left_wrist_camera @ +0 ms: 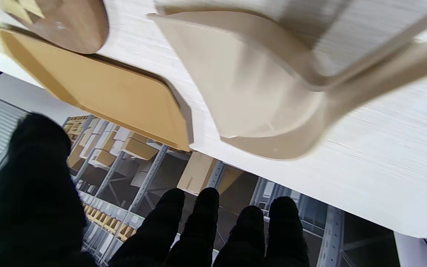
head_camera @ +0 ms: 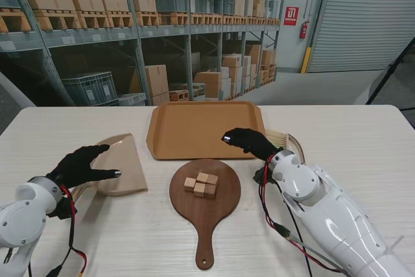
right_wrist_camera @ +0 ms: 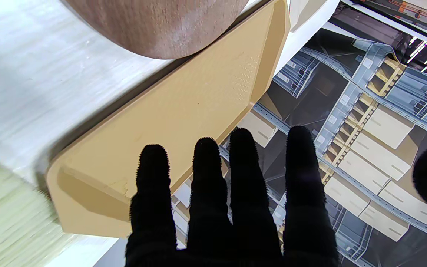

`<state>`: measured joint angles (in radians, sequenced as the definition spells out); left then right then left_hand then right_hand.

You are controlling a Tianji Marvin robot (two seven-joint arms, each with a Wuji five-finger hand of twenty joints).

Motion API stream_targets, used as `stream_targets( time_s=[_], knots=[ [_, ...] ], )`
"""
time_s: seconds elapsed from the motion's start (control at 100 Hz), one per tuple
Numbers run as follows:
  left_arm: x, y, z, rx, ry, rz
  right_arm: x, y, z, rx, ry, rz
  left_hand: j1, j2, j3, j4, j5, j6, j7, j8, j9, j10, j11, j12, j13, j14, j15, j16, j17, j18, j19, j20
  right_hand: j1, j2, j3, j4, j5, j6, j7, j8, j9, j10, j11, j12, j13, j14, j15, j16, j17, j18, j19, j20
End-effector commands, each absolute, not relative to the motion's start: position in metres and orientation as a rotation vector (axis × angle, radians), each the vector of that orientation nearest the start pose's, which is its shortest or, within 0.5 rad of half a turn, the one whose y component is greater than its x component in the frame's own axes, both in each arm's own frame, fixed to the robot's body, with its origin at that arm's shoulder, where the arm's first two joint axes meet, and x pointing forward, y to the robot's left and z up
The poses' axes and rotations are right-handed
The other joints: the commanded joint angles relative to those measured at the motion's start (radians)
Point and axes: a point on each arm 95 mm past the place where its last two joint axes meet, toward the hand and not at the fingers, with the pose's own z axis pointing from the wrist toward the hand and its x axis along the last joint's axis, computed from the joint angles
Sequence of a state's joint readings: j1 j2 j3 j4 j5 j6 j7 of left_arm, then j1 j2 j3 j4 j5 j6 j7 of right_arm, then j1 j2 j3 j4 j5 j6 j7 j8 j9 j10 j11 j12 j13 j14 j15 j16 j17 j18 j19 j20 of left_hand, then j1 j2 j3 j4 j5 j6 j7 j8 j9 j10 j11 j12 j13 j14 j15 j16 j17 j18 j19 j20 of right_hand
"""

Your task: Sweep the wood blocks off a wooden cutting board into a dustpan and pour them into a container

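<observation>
Several small wood blocks (head_camera: 201, 185) sit clustered on the round dark wooden cutting board (head_camera: 220, 207), whose handle points toward me. The beige dustpan (head_camera: 120, 163) (left_wrist_camera: 250, 92) lies on the table to the board's left. My left hand (head_camera: 83, 165) hovers over the dustpan's near end, fingers (left_wrist_camera: 198, 226) spread, holding nothing. The tan tray (head_camera: 204, 128) (right_wrist_camera: 184, 122) lies beyond the board. My right hand (head_camera: 249, 141) is open above the tray's near right corner, fingers (right_wrist_camera: 235, 193) straight. A pale brush (head_camera: 282, 139) (right_wrist_camera: 9, 207) lies just right of that hand, partly hidden.
The white table (head_camera: 363, 141) stretches to both sides. Beyond its far edge stand warehouse racks with cardboard boxes (head_camera: 155, 82) and grey crates (head_camera: 87, 87). Red and black cables (head_camera: 288, 231) hang along my right forearm.
</observation>
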<state>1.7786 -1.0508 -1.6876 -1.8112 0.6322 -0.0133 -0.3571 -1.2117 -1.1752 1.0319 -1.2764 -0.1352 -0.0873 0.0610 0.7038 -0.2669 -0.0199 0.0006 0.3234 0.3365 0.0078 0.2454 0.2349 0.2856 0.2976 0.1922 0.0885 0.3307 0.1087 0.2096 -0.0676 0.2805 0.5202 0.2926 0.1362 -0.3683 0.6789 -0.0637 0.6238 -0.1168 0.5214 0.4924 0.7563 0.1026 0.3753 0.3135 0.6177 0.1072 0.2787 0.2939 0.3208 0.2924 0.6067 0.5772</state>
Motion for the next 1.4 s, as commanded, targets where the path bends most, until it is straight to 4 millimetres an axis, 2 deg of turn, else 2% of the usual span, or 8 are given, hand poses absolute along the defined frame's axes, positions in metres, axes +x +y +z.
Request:
stream_targets(
  time_s=[0.0,0.26,0.39,0.66,1.39],
  knots=[
    [0.365,0.137,-0.270,-1.692,1.332,-1.396,0.482,0.039,-0.321,-2.081,-1.284,-2.148,0.032,-0.031,0.013,-0.020,-0.045,0.035,-0.009,-0.015,-0.060,0.014,-0.132,-0.016,-0.046,-0.073,-0.023,-0.013,0.001,-0.036,-0.035,-0.048,-0.013,0.012,-0.038,0.011,0.010,-0.009,0.007,-0.001,0.018,-0.003,0.026,0.014,0.033,-0.015,0.015,-0.012,0.005,0.014,-0.015,0.025],
    [0.351,0.159,-0.278,-1.676,1.373,-1.210,0.481,0.037,-0.320,-2.085,-1.277,-2.145,0.092,-0.053,0.027,-0.017,-0.073,0.043,-0.012,-0.017,-0.069,0.018,-0.148,-0.027,-0.044,-0.081,-0.029,-0.010,0.010,-0.059,-0.037,-0.047,-0.009,0.013,-0.040,0.011,0.011,-0.008,0.006,0.000,0.021,-0.003,0.027,0.017,0.033,-0.016,0.016,-0.011,0.006,0.014,-0.013,0.026],
    [0.350,0.168,-0.288,-1.630,1.387,-1.133,0.481,0.037,-0.320,-2.089,-1.278,-2.141,0.102,-0.054,0.025,-0.019,-0.066,0.052,-0.011,-0.018,-0.062,0.024,-0.122,-0.014,-0.033,-0.079,0.003,0.003,0.008,-0.060,0.013,-0.017,-0.007,0.014,-0.041,0.012,0.012,-0.009,0.007,0.000,0.024,-0.005,0.028,0.019,0.035,-0.013,0.017,-0.010,0.006,0.014,-0.013,0.026],
    [0.353,0.178,-0.303,-1.593,1.356,-1.075,0.481,0.036,-0.321,-2.096,-1.273,-2.137,0.098,-0.038,0.019,-0.019,-0.045,0.061,-0.008,-0.017,-0.050,0.029,-0.079,0.011,-0.012,-0.076,0.057,0.004,0.006,-0.059,0.076,0.014,-0.002,0.017,-0.043,0.012,0.014,-0.008,0.006,0.000,0.035,-0.002,0.033,0.023,0.040,-0.012,0.020,-0.008,0.008,0.013,-0.010,0.026],
    [0.372,0.193,-0.322,-1.616,1.452,-0.931,0.480,0.039,-0.326,-2.098,-1.257,-2.125,0.119,-0.004,0.018,-0.021,-0.020,0.051,-0.003,-0.017,-0.026,0.025,-0.046,0.031,0.001,-0.078,0.122,0.004,0.003,-0.063,0.147,0.046,0.008,0.021,-0.052,0.014,0.016,-0.006,0.006,0.000,0.050,0.000,0.042,0.033,0.046,-0.012,0.028,-0.004,0.011,0.013,-0.001,0.025]
  ],
)
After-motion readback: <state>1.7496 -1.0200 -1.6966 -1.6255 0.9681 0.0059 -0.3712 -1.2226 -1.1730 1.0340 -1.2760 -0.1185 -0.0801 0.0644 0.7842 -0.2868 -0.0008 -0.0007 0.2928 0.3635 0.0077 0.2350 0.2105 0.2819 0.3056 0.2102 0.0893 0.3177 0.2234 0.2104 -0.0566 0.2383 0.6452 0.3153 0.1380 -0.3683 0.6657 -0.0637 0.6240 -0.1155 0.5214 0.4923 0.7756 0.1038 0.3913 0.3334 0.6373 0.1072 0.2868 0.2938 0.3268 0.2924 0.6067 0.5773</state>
